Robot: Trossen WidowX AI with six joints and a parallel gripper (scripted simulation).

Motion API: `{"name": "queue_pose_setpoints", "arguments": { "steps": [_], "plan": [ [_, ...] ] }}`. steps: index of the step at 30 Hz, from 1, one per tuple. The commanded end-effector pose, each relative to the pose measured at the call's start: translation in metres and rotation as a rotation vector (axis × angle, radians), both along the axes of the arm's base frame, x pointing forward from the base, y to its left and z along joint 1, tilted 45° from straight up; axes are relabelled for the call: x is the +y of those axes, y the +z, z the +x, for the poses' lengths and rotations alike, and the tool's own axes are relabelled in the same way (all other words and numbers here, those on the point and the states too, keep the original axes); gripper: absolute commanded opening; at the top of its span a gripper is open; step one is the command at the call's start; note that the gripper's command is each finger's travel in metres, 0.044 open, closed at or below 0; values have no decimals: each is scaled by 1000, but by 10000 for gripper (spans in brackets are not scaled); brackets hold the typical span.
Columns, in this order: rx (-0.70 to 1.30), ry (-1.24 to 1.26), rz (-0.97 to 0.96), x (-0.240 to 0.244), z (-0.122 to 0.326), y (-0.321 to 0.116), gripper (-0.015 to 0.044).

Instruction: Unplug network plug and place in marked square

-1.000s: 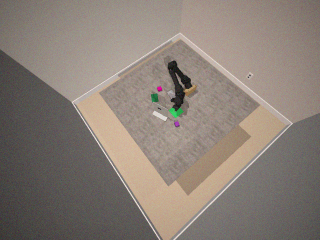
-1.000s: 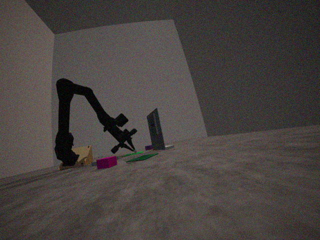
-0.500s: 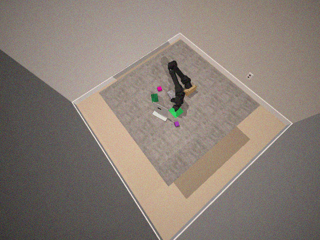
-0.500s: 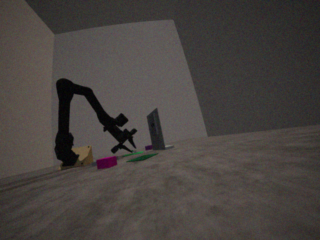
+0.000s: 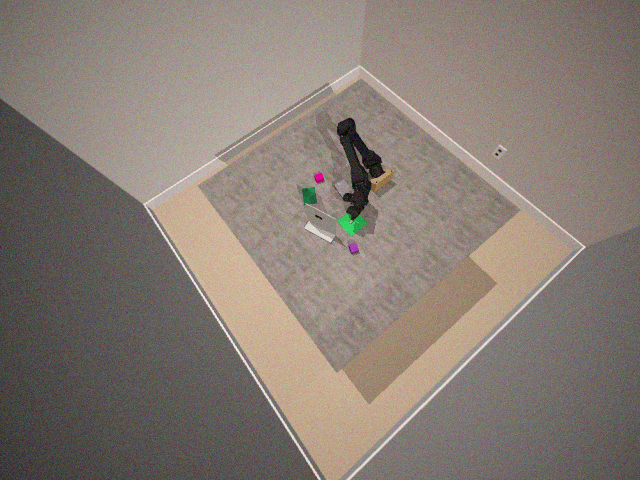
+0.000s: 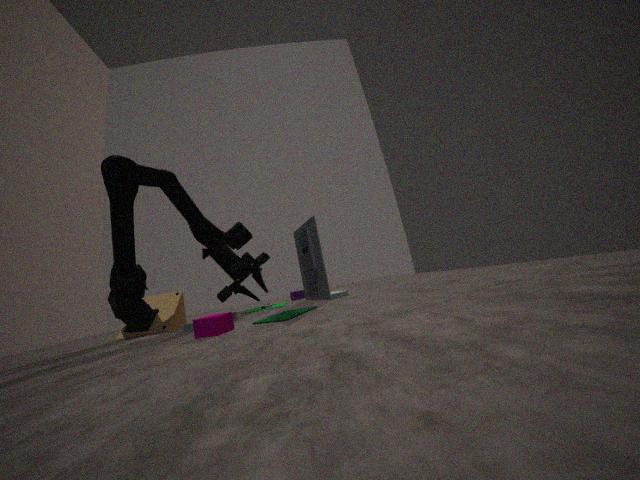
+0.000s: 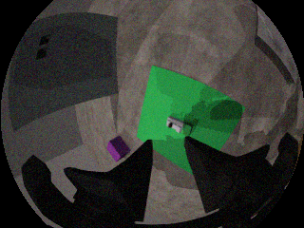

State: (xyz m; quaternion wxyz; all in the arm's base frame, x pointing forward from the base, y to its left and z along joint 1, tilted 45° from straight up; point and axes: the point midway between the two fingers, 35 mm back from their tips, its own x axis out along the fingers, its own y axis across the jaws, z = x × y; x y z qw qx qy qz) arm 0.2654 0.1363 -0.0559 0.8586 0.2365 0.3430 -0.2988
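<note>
The small pale plug lies on the bright green square, well inside its edges. My gripper is open and empty. Its fingertips are above the green square, with a gap between them, and the plug shows just beyond them in the wrist view. The upright grey panel stands beside the square. A dark socket opening shows in its face, and no plug is in it.
A purple block lies near the panel. A magenta block, a dark green square and a flat grey piece lie on the arm's side of the panel. A wooden block is at the arm's base.
</note>
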Motion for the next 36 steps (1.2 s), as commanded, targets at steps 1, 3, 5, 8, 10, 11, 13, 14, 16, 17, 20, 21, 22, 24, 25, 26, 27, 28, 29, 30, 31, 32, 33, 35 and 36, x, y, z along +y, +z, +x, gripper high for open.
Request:
{"name": "queue_pose_setpoints", "arguments": {
  "steps": [1, 3, 5, 8, 10, 11, 13, 14, 16, 17, 20, 21, 22, 24, 25, 26, 27, 28, 29, 30, 31, 32, 33, 35, 36],
  "plan": [
    [-3, -2, -2, 2, -4, 6, 156],
    [-2, -2, -2, 3, -6, 8, 156],
    [-2, -2, -2, 4, -6, 8, 156],
    [-2, -2, -1, 7, -6, 11, 156],
    [-1, -2, -1, 10, -6, 13, 156],
    [-1, -2, -1, 11, -6, 14, 156],
    [-1, -2, 0, 13, -6, 15, 156],
    [-1, -2, 0, 14, -6, 16, 156],
    [0, -2, 0, 17, -6, 18, 156],
    [0, -2, 0, 18, -7, 19, 156],
    [0, -2, 0, 21, -7, 22, 156],
    [0, -2, 0, 22, -7, 23, 156],
    [0, -2, 0, 23, -7, 24, 156],
    [1, -2, 1, 25, -7, 26, 156],
    [1, -2, 1, 27, -7, 27, 156],
    [1, -2, 1, 28, -8, 28, 156],
    [1, -2, 1, 29, -8, 30, 156],
    [1, -2, 1, 30, -8, 31, 156],
    [1, -2, 1, 31, -8, 32, 156],
    [1, -2, 1, 32, -8, 33, 156],
    [1, -2, 1, 33, -9, 34, 156],
    [1, -2, 1, 34, -9, 35, 156],
    [1, -2, 1, 35, -9, 36, 156],
    [1, -2, 1, 37, -9, 38, 156],
    [1, -2, 1, 38, -10, 40, 156]
  ]
}}
